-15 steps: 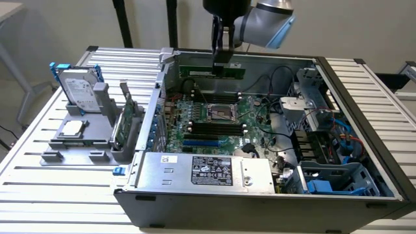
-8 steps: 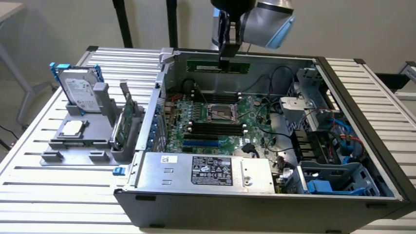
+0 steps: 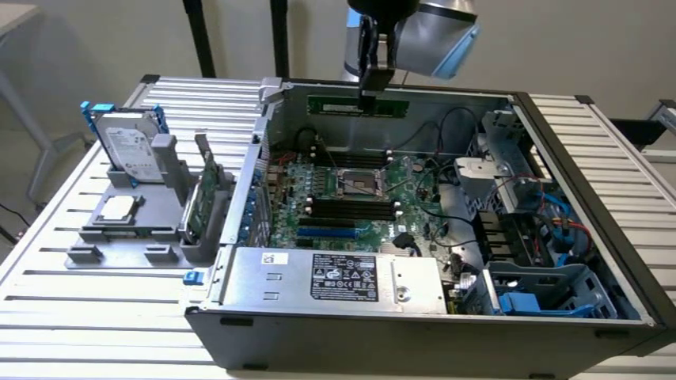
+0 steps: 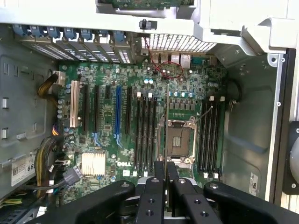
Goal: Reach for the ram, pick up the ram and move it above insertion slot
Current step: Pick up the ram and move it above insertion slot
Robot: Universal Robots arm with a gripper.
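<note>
Exterior view: the ram (image 3: 357,105) hangs level over the far side of the open computer case (image 3: 591,229), pinched at its middle by the gripper (image 3: 369,95), whose fingers are closed onto the stick's flat faces. In the wrist view it shows edge-on as a thin line (image 4: 167,126) running out from between the fingertips (image 4: 159,173), above the motherboard (image 4: 140,116) beside the CPU socket (image 4: 180,142). I judge it light, stiff and fragile: a thin board with chips, best held by its faces mid-length, as here. Black memory slots (image 4: 145,133) flank the socket on both sides; case walls, cables and the power supply (image 3: 338,279) crowd around, so room lies mainly above.
</note>
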